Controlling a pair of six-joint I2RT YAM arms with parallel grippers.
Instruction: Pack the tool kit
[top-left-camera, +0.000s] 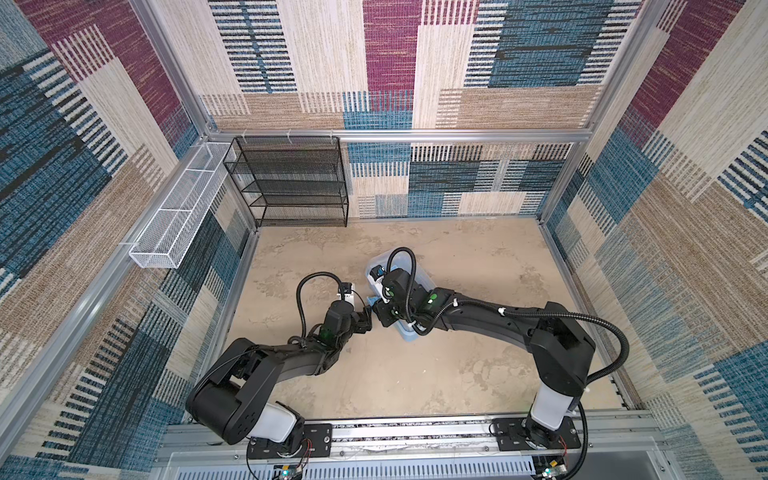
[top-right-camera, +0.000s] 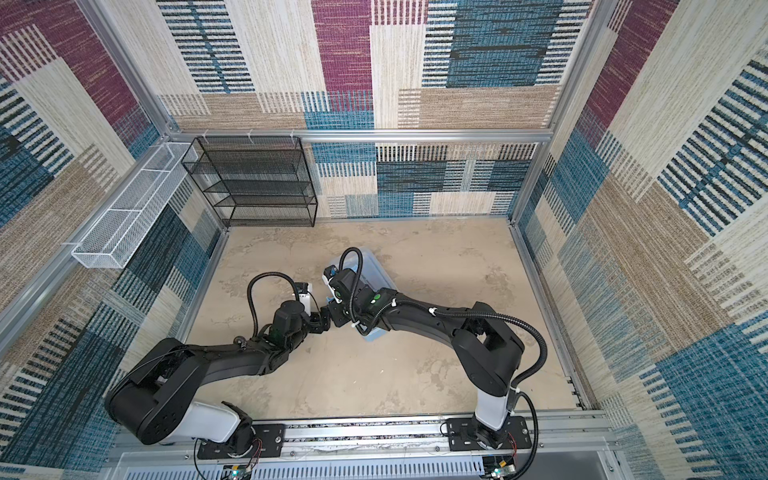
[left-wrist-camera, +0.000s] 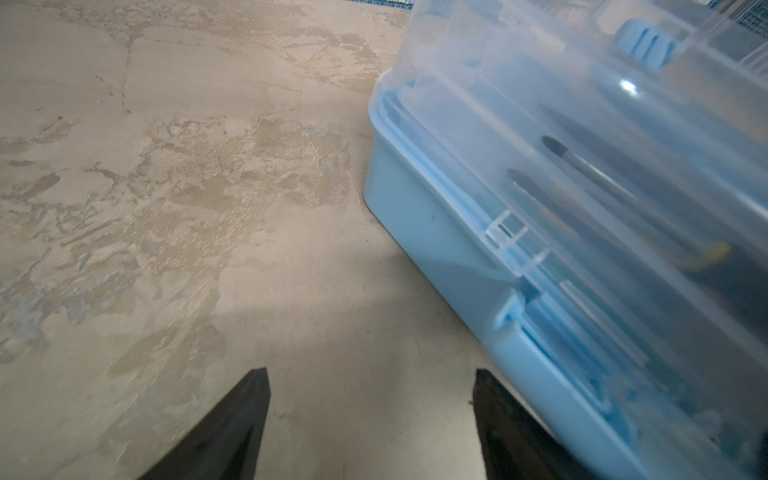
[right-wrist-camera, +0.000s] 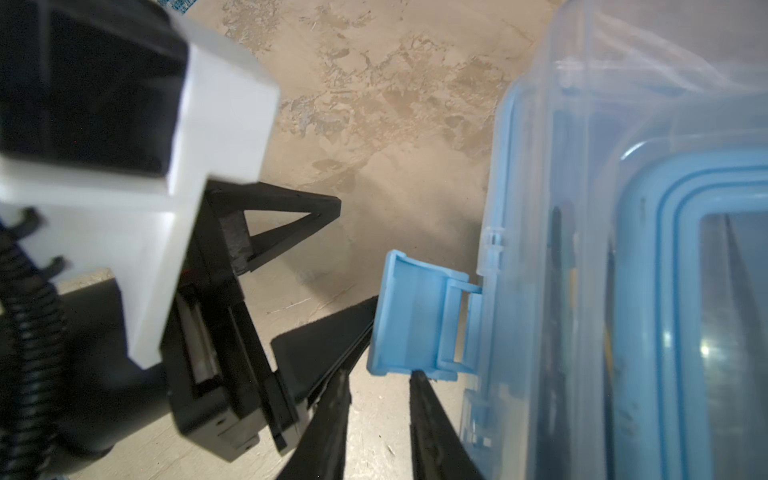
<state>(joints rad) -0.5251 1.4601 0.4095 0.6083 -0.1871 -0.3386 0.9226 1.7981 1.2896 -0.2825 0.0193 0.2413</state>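
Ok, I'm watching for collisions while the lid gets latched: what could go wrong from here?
The left gripper and right gripper crowd the same flipped-out latch, so their jaws could collide. A right jaw tip touches the latch's edge and may slip off. Pushing there could slide the tool kit instead of latching it.

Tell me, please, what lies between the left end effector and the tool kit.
The blue latch swung out from the tool kit, seen in the right wrist view.

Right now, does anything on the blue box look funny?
Yes. The small light blue plastic latch on the side of the light blue plastic tool box sticks out sideways, unsnapped, though the clear lid looks shut.
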